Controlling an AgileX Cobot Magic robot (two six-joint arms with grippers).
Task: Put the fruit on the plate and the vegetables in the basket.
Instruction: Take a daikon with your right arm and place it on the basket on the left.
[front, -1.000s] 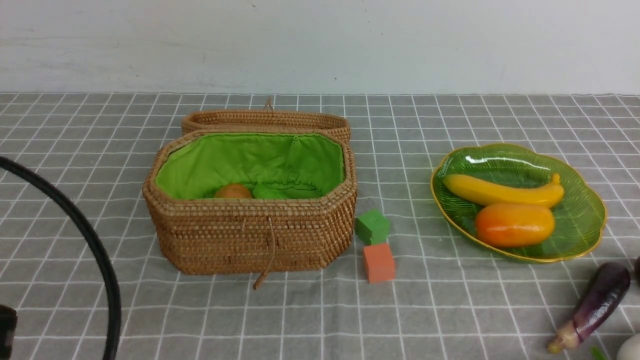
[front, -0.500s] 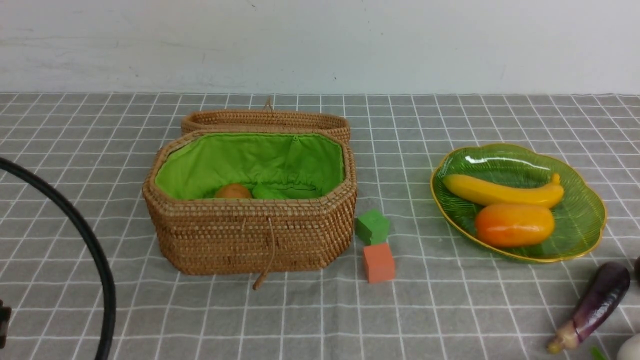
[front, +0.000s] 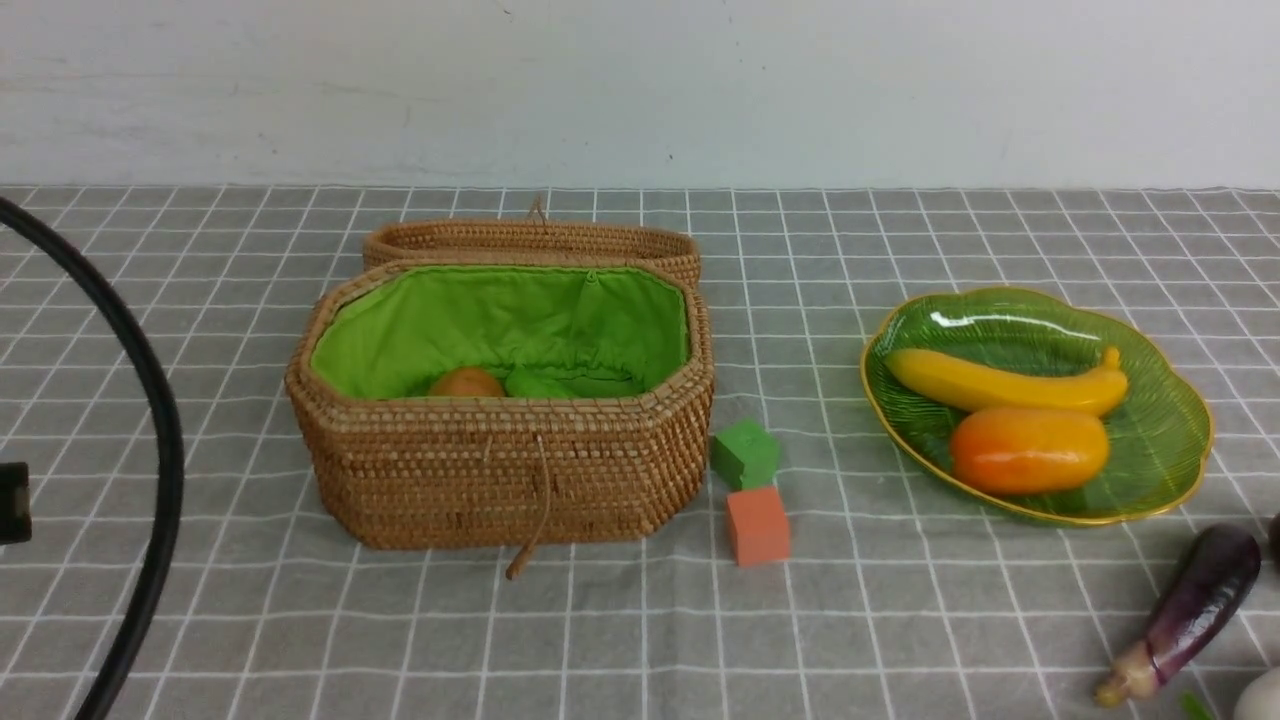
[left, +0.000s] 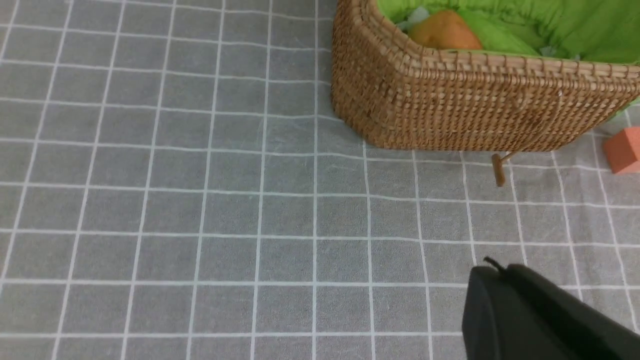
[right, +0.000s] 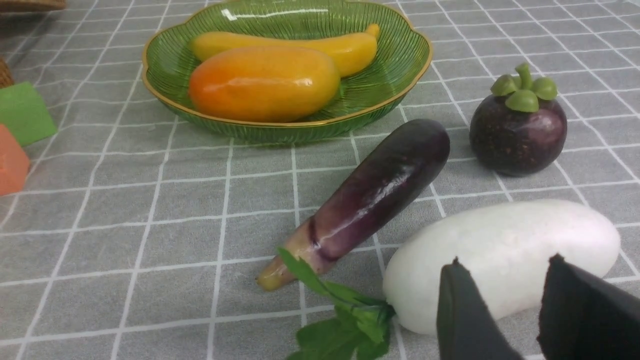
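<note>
Bright, diffuse light fills every view. Shadows are faint and soft under the basket (front: 500, 470) and the plate (right: 395, 60). A white glare streak crosses the plate's far side. The right hand (right: 505, 260), near the lens, looks dark and slightly soft.

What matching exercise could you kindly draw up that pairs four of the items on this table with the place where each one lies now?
Items:
1. mango
2. potato
3. mangosteen
4. orange cube

Places:
A. on the tablecloth, next to the green cube
B. inside the wicker basket
C. on the green glass plate
D. on the tablecloth, off the plate, near the eggplant

Pairs: 1-C, 2-B, 3-D, 4-A
</note>
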